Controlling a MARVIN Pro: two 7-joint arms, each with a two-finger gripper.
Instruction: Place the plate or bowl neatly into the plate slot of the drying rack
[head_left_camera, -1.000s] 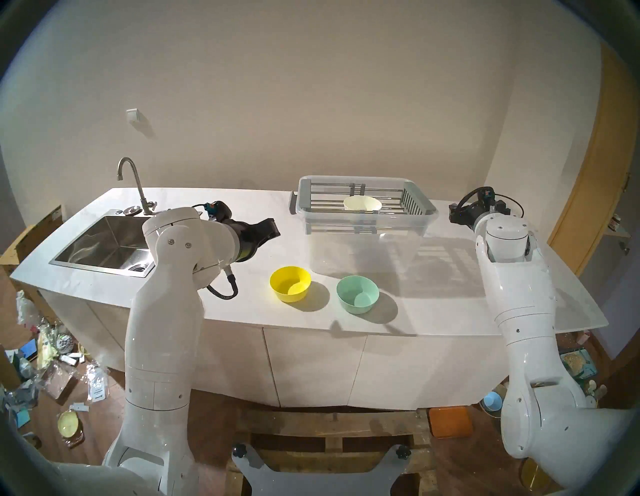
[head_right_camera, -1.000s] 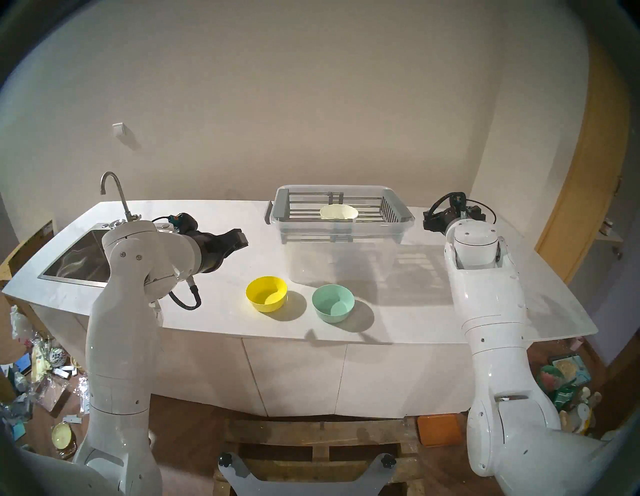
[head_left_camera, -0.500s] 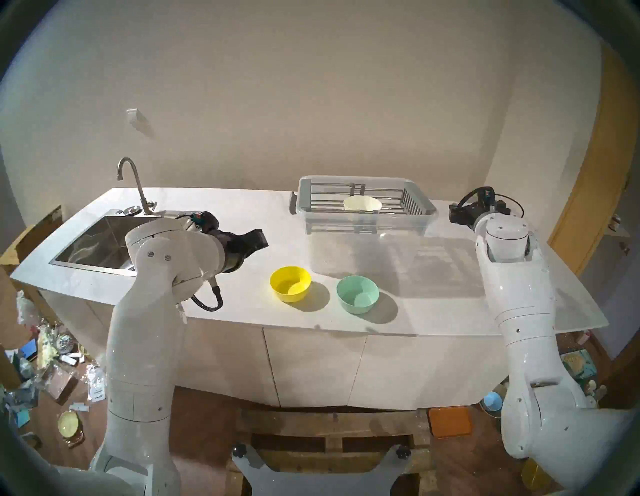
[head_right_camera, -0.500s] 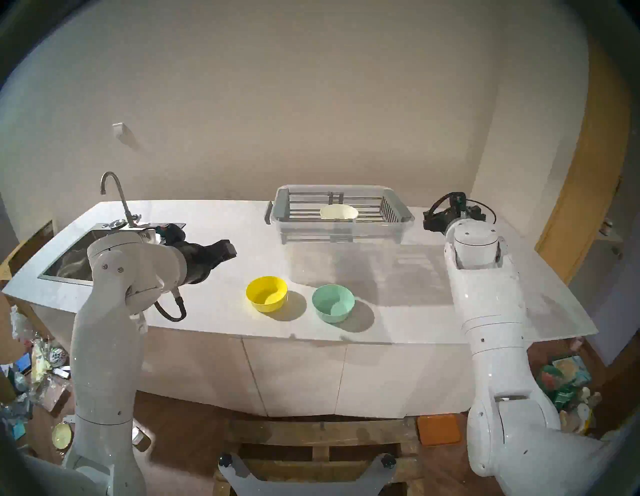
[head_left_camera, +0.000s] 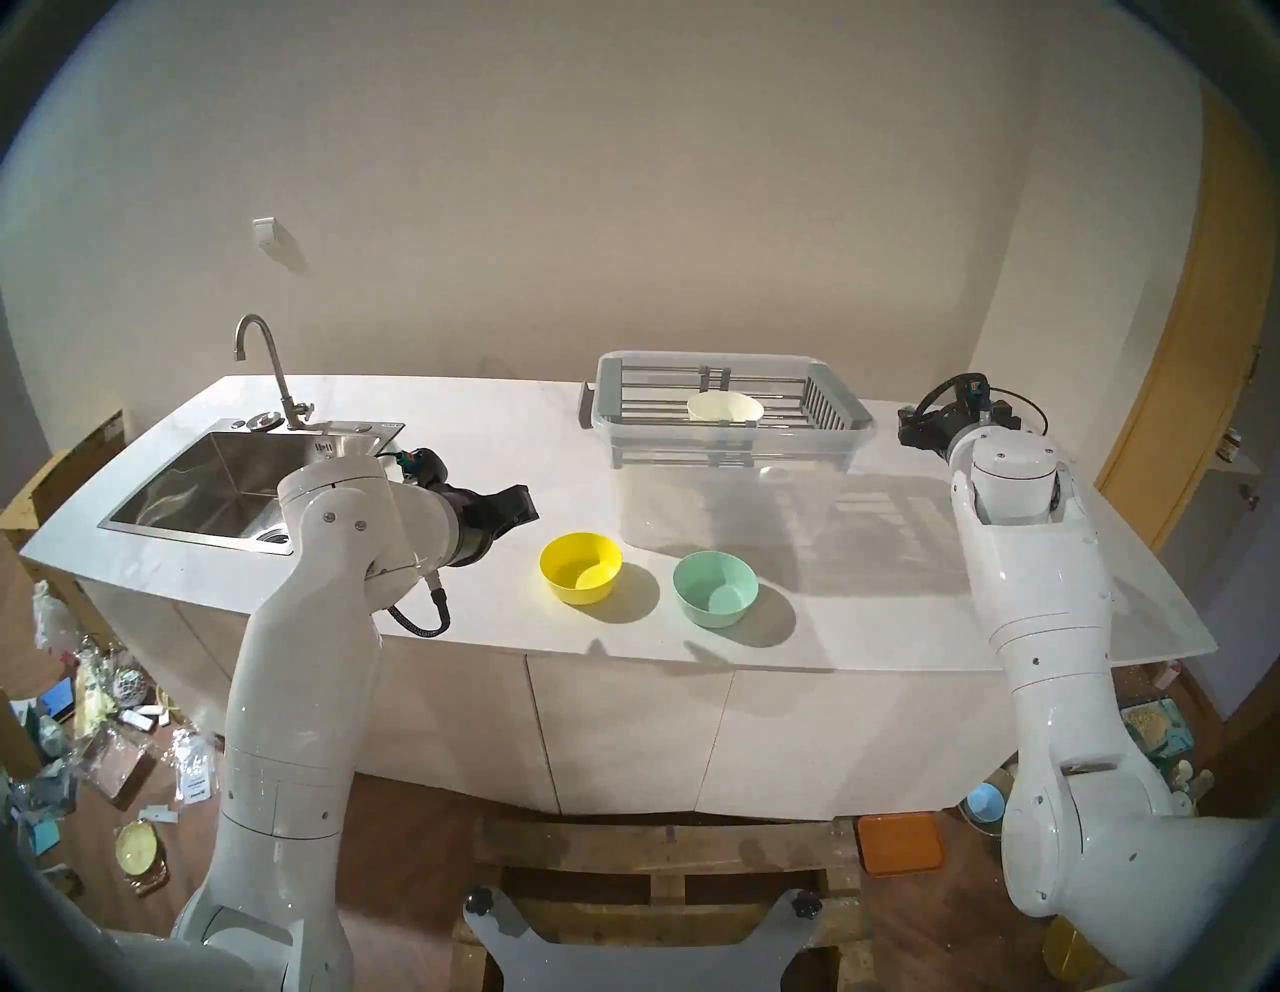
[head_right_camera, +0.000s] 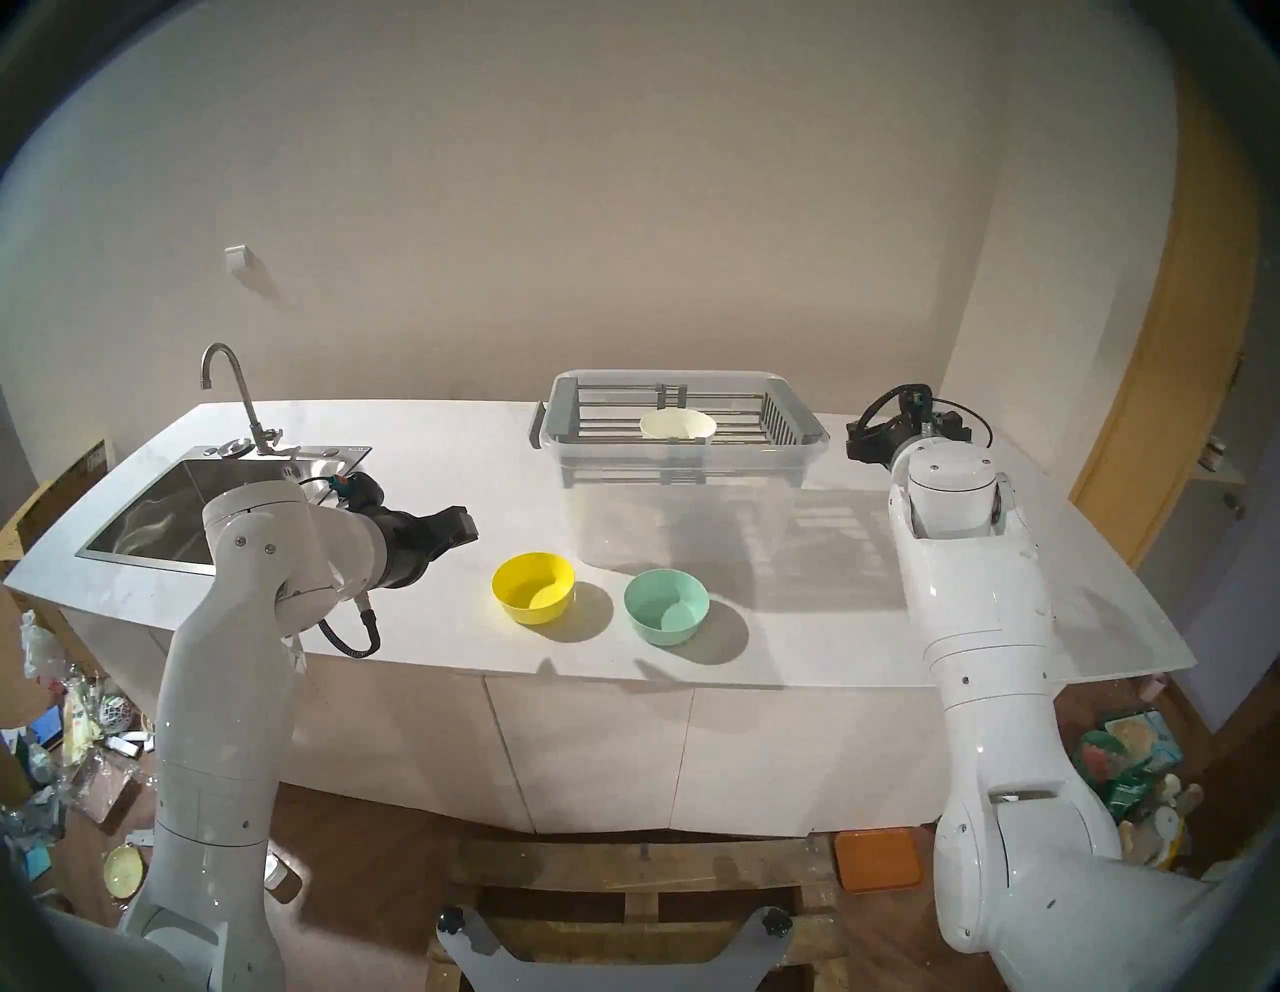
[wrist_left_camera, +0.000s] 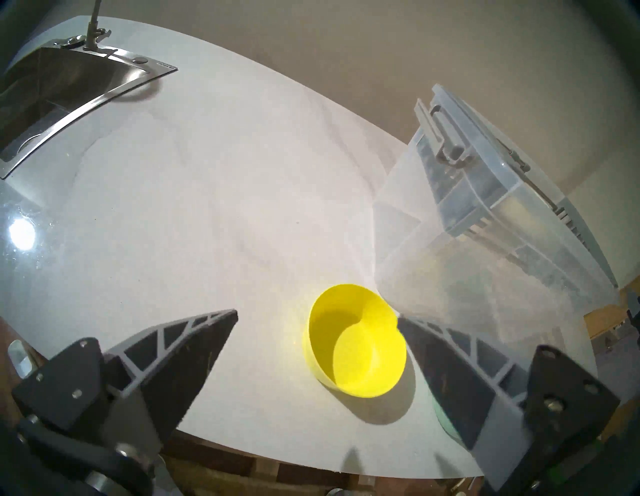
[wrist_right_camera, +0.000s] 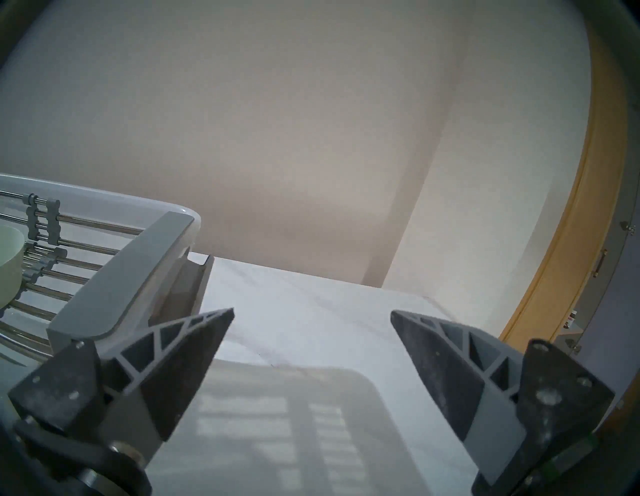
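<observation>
Our left gripper (head_left_camera: 519, 504) hangs left of centre in the head view, jaws spread wide and holding nothing, pointing down toward the yellow bowl (head_left_camera: 580, 568) just to its right. In the left wrist view that bowl (wrist_left_camera: 356, 341) sits low in the frame, close to the right-hand finger rather than midway between the two. We judge that we are on the approach to a pick: no bowl is held yet. The next move, as we read it, calls for centring the jaws over one wall of the bowl, coming down onto its rim and closing there.

Our right gripper (wrist_right_camera: 311, 346) is parked at the right of the head view, jaws likewise wide apart and empty, beside the rack's end.

The drying rack (head_left_camera: 841, 409) sits on top of a clear plastic tub (head_left_camera: 734, 499) in the upper middle of the frame. On its plate slot (head_left_camera: 644, 395) a cream bowl (head_left_camera: 724, 407) already rests, near the middle. A green bowl (head_left_camera: 715, 589) waits on the counter to the right of the yellow one, the two apart.

We work at a white countertop (head_left_camera: 485, 609) with a steel sink (head_left_camera: 208, 485) and tap (head_left_camera: 267, 367) at the left. A plain beige wall stands behind, a wooden door frame (head_left_camera: 1177, 346) curves down the right edge, and packets and dishes litter the floor in both lower corners.
</observation>
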